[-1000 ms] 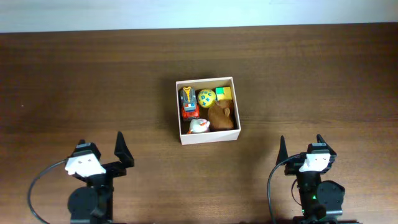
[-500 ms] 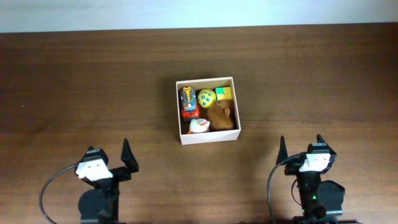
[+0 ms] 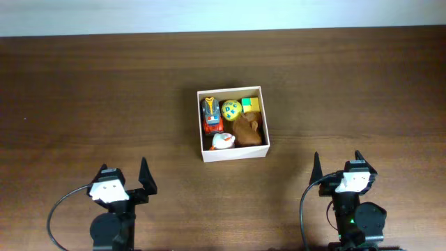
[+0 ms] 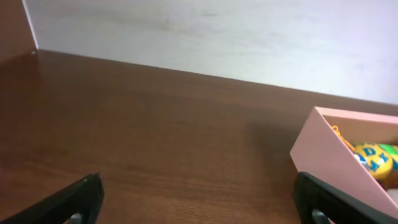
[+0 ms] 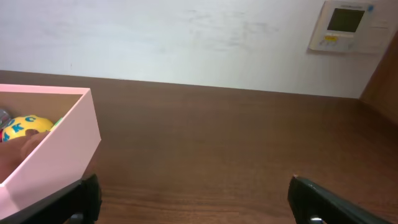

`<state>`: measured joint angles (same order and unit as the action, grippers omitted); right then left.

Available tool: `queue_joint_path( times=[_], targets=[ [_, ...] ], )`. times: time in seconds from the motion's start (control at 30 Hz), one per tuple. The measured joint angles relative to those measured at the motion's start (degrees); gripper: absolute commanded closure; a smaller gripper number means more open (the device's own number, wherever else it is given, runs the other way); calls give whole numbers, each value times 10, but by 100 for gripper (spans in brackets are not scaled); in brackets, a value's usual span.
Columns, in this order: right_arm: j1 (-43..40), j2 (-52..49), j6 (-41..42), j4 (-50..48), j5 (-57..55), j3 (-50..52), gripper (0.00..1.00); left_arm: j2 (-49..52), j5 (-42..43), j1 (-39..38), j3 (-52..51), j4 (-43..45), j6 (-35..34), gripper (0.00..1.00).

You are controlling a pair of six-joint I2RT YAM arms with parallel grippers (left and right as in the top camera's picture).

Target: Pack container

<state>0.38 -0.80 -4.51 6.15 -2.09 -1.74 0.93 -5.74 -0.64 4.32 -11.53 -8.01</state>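
The container (image 3: 233, 154) is a square white-walled box in the middle of the table. It holds a red toy car (image 3: 211, 115), a yellow ball (image 3: 231, 109), a green and yellow block (image 3: 250, 104), a brown plush (image 3: 248, 130) and a white toy (image 3: 223, 141). Its wall shows at the right of the left wrist view (image 4: 323, 152) and the left of the right wrist view (image 5: 46, 149). My left gripper (image 3: 124, 171) is open and empty near the front left. My right gripper (image 3: 337, 162) is open and empty near the front right. Both are well short of the container.
The brown wooden table (image 3: 104, 90) ends at a white wall behind (image 3: 209, 14). A wall thermostat (image 5: 344, 25) shows at the top right of the right wrist view.
My left arm has drawn back towards the front edge and shifted a little right, with its fingers turning to point straight ahead. The right arm and the container have not moved.
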Motion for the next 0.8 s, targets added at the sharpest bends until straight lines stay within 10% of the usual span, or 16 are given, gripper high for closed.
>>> queue_joint_path(
  times=[0.8],
  targets=[
    [0, 0, 0, 0, 0, 0, 1, 0, 26, 0, 0, 0, 72, 1]
  ],
)
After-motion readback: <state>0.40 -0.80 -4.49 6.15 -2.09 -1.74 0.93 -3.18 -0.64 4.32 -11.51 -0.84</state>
